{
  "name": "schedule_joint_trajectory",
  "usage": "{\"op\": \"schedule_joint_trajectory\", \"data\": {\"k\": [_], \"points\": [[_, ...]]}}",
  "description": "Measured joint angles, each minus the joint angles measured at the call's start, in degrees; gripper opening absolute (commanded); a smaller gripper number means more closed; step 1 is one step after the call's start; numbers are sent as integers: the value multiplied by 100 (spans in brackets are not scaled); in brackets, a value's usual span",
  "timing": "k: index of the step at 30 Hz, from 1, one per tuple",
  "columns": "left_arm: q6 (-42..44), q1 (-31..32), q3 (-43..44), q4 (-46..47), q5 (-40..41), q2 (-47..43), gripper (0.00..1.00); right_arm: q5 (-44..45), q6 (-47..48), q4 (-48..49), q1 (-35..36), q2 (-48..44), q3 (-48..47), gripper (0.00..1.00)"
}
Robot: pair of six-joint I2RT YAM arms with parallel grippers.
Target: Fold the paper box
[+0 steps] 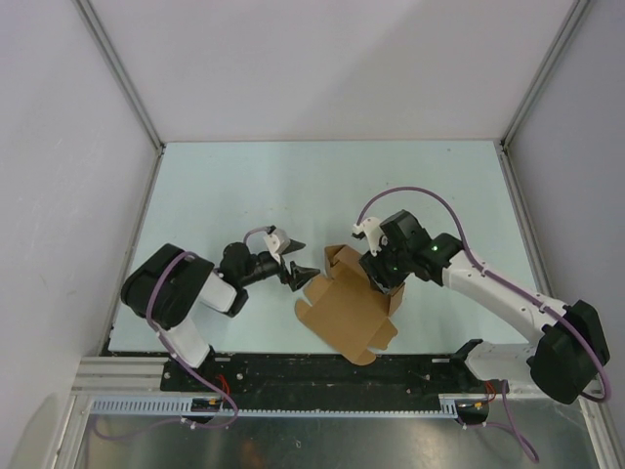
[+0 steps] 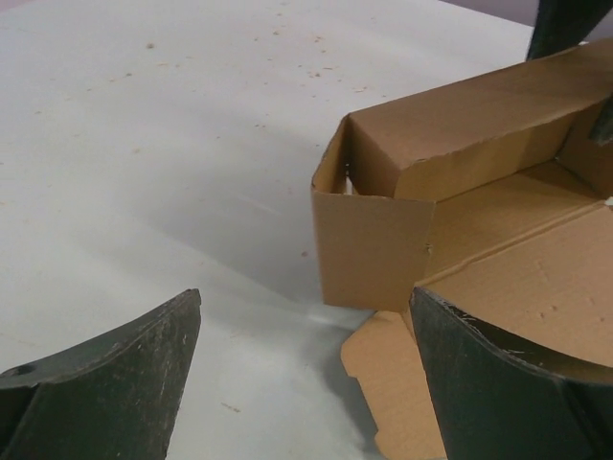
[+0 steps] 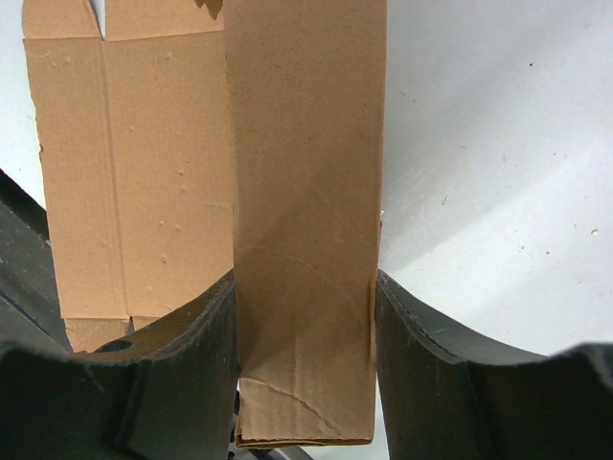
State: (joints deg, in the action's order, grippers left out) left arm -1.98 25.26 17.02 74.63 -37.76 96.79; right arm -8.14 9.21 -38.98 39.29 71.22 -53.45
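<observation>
The paper box [image 1: 342,308] is a brown kraft sheet lying partly folded in the middle of the table, its far and right walls raised. My right gripper [image 1: 381,281] reaches down over the right wall. In the right wrist view that gripper [image 3: 305,287] is shut on the doubled wall strip of the paper box [image 3: 306,192], with a finger pressed on each side. My left gripper [image 1: 303,260] hovers just left of the box, open. In the left wrist view the left gripper [image 2: 306,297] holds nothing, and the box's raised corner [image 2: 374,249] stands just ahead of its fingertips.
The pale green table [image 1: 244,186] is bounded by white enclosure walls at the left, back and right. A metal rail [image 1: 293,405] runs along the near edge by the arm bases. Purple cables [image 1: 410,195] loop over both arms.
</observation>
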Motion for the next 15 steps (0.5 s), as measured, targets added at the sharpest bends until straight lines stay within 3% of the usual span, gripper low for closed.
{"op": "schedule_joint_trajectory", "data": {"k": [15], "points": [[-479,-133,485,31,-931,636,89,-188,125,-2,87,-190,0,51]]}}
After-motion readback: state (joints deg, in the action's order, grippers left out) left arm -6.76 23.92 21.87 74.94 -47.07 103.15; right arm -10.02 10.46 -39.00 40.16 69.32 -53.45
